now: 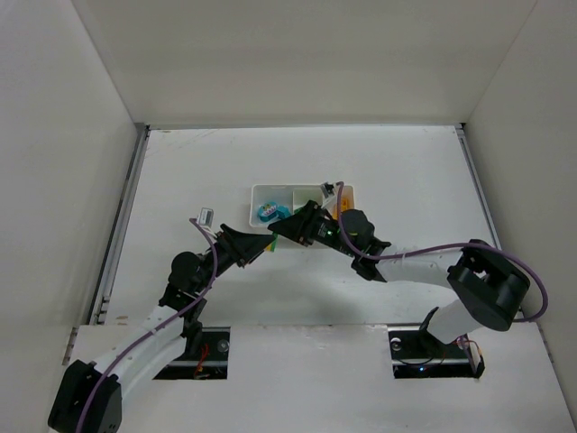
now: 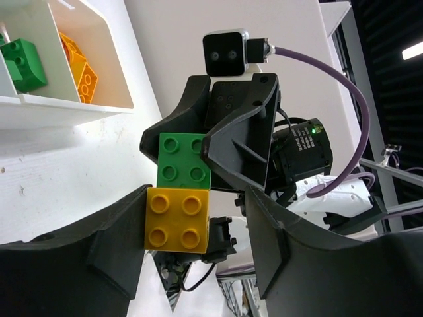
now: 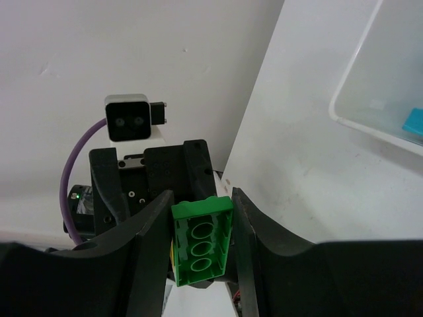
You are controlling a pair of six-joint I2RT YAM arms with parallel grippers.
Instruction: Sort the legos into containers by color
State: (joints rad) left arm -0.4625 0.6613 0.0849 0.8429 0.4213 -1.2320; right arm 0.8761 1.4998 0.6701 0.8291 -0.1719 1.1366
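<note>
Above the table in front of the tray, my two grippers meet nose to nose. A green lego and a yellow lego are stuck together. My right gripper is shut on the green lego, its hollow underside facing the right wrist camera. My left gripper stands open: the yellow lego touches one finger, and a gap separates it from the other finger. In the top view the left gripper and right gripper overlap, hiding most of the pair.
The white tray lies just beyond the grippers. Teal legos fill its left compartment, a green lego sits in the middle one, and orange legos are in the right one. White walls enclose the table.
</note>
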